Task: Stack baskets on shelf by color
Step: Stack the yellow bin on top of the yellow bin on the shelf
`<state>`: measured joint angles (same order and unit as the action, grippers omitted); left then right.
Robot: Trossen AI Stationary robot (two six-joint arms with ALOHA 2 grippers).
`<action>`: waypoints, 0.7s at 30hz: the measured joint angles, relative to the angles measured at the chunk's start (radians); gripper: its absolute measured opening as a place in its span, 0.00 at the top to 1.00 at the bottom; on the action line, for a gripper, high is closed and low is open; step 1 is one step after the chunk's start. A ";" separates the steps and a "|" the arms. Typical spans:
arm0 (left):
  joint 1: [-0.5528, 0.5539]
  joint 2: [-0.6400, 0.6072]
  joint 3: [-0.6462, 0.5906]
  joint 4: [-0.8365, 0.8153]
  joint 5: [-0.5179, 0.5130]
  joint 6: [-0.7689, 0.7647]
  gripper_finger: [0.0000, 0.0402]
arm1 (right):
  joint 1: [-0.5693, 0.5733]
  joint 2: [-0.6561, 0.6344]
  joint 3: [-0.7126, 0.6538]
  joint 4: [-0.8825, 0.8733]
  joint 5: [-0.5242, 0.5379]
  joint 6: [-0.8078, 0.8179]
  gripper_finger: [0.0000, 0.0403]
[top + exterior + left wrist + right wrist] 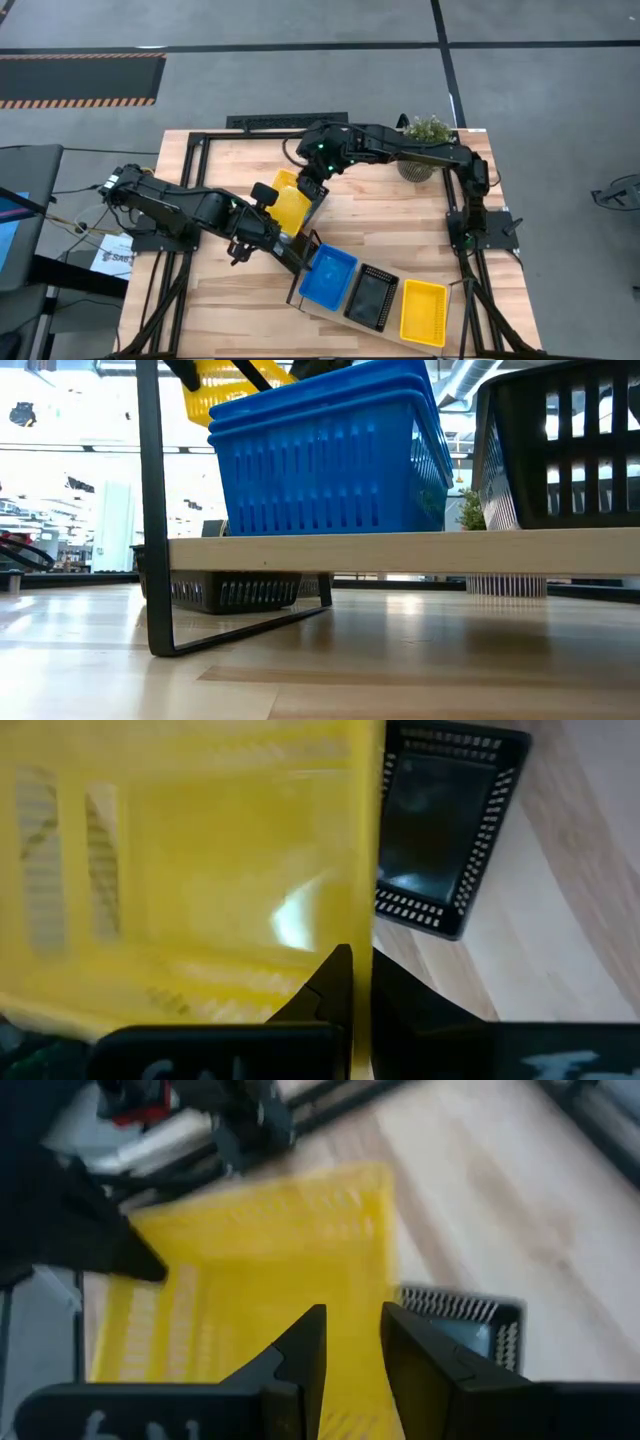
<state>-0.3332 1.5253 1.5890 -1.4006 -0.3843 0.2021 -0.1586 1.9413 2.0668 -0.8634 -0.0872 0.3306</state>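
A yellow basket (291, 207) hangs in the air between my two grippers, above the table's middle; the low view shows it (230, 385) lifted behind the blue stack. My left gripper (268, 197) is shut on its left side. My right gripper (313, 188) is open at its right side, its fingers (300, 1350) either side of the wall. The shelf (400, 550) carries stacked blue baskets (328, 276), a black basket (371, 297) and a yellow basket (423, 312). Another black basket (440, 830) rests on the table. My left gripper (358, 985) pinches the yellow basket's side wall at the rim (362, 920), one finger inside the basket and one outside. The basket is lifted clear of the table and tilted. Whether my right gripper (353, 1345) touches the wall between its fingers, I cannot tell.
A potted plant (428, 135) stands at the table's far right, under the right arm. The shelf's black end frame (155, 510) stands by the blue stack. Bare wood lies on the table's near left side (220, 300).
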 joint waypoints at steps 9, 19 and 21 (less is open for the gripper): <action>0.000 0.000 0.000 0.003 0.000 0.022 1.00 | 0.002 0.006 0.001 0.003 0.018 -0.051 0.70; 0.000 0.000 0.000 0.005 -0.015 0.022 1.00 | 0.011 0.011 0.000 -0.049 0.035 -0.052 0.70; 0.000 0.000 0.000 0.009 -0.023 0.022 1.00 | 0.011 0.010 0.000 -0.066 0.037 -0.052 0.71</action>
<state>-0.3336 1.5253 1.5887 -1.3912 -0.4070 0.2241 -0.1476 1.9514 2.0666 -0.9299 -0.0499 0.2789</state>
